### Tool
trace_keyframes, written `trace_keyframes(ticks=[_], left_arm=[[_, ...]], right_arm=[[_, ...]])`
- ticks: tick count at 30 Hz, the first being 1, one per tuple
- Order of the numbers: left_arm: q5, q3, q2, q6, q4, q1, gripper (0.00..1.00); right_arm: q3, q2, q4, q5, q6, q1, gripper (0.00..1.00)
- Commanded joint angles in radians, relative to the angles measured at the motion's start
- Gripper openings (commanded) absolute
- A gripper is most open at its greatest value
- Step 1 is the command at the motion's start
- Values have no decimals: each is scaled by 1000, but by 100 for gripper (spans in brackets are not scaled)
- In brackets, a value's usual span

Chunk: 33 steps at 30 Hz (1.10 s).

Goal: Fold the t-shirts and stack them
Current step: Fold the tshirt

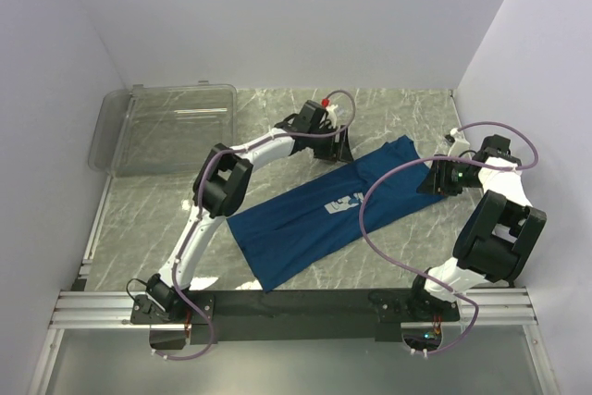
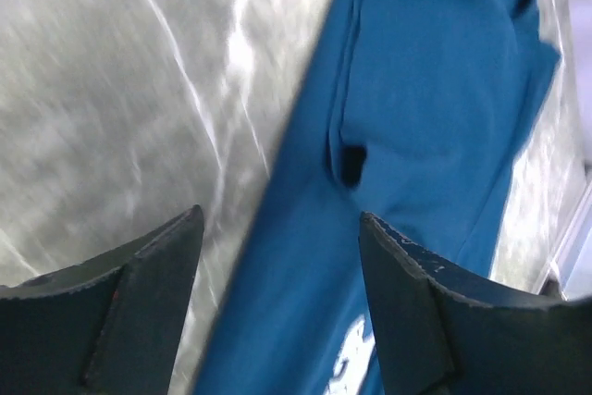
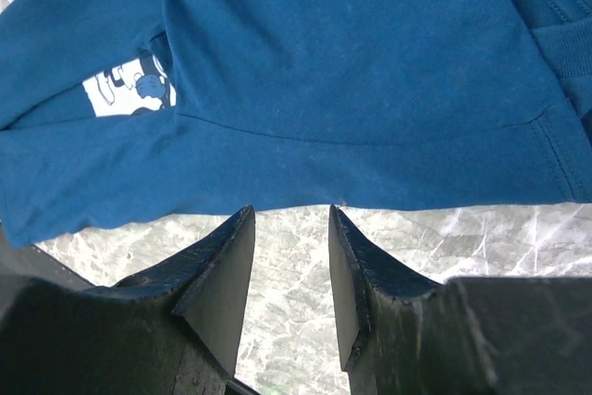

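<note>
As the shirt point(image 1: 314, 215) runs diagonally, its far end lies between left gripper point(image 1: 333, 145), wide, and right gripper point(image 1: 433, 178), narrow, both empty.

A grey marble-patterned table point(image 1: 388, 117) carries a dark blue t-shirt point(image 1: 305, 224), laid flat in a long strip running diagonally from near centre to the far right, its pale print partly showing mid-length. A clear plastic bin point(image 1: 166, 127) sits at the far left corner, apart from the shirt.

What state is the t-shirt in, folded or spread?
Partly folded: the t-shirt lies as a long narrow strip, a fold covering part of its print.
</note>
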Motion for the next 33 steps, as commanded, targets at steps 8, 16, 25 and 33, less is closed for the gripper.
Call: trace_keyframes(ticks=[8, 16, 25, 33], left_arm=[[54, 160, 108, -46, 19, -11, 74], [68, 166, 145, -66, 1, -35, 71], [41, 196, 176, -72, -31, -55, 58], [24, 193, 190, -94, -44, -69, 40]], right_arm=[[-5, -7, 40, 3, 24, 4, 45], [-2, 7, 47, -8, 36, 6, 45], [0, 4, 49, -12, 38, 4, 45], [3, -5, 44, -17, 40, 4, 45]])
